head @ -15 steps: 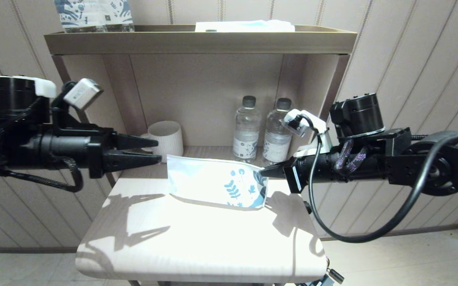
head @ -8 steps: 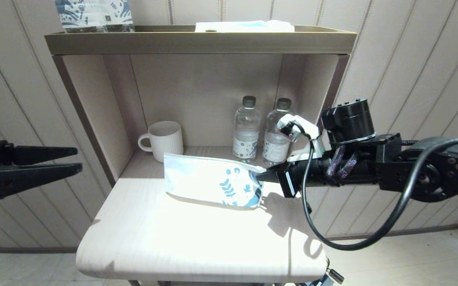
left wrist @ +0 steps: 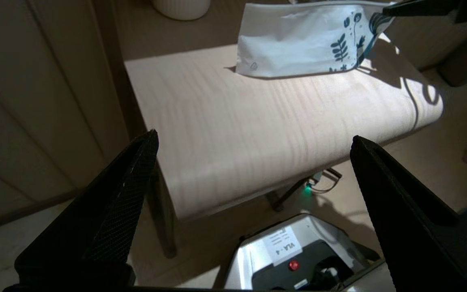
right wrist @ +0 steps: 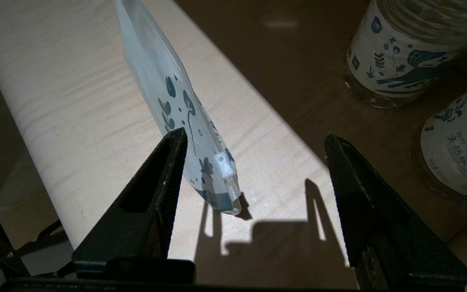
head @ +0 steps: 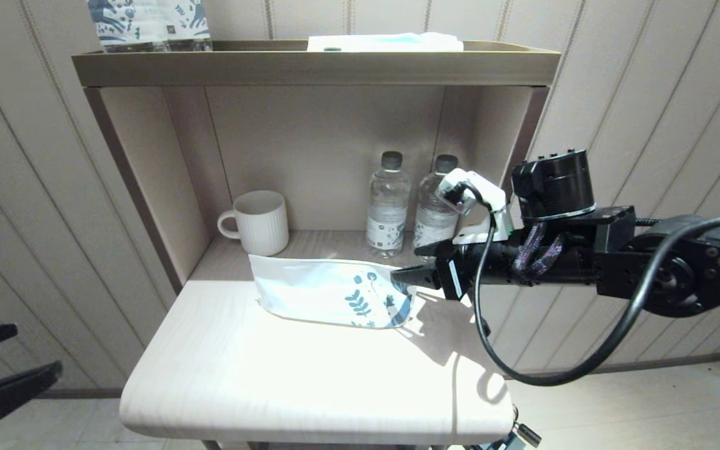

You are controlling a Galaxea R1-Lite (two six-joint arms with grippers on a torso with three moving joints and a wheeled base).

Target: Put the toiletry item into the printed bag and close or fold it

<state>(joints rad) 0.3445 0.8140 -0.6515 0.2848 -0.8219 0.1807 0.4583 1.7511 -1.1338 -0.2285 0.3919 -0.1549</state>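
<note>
Head view. One printed bag (head: 334,292) lies on the pale table (head: 310,381), its leaf-printed end turned toward the right gripper (head: 419,262). Behind the bag, inside the shelf unit (head: 316,65), stand one white mug (head: 260,222) and two water bottles (head: 388,203). The right arm reaches in level from the right side. Its gripper tips sit at the printed end of the bag, with the fingers spread apart; whether the lower finger touches the bag cannot be told here. The left gripper (head: 4,369) hangs low at the left, beyond and below the table edge, well apart from the bag, its two fingers separated. The wide front part of the table lies bare between the bag and the rounded near edge. No toothbrush shows in this view.

Left wrist view. One bag (left wrist: 306,40) lies far ahead of the two open fingers (left wrist: 108,215), across the table (left wrist: 258,121). The table's front edge and corner lie between the gripper and the bag.

Right wrist view. The bag (right wrist: 176,109) stands on edge, just beside one finger (right wrist: 152,207) and inside the gap; the other finger stands well clear of it. Two labelled bottles (right wrist: 399,52) stand off to the side of that finger. Bare table (right wrist: 55,101) runs along the bag's other side.
</note>
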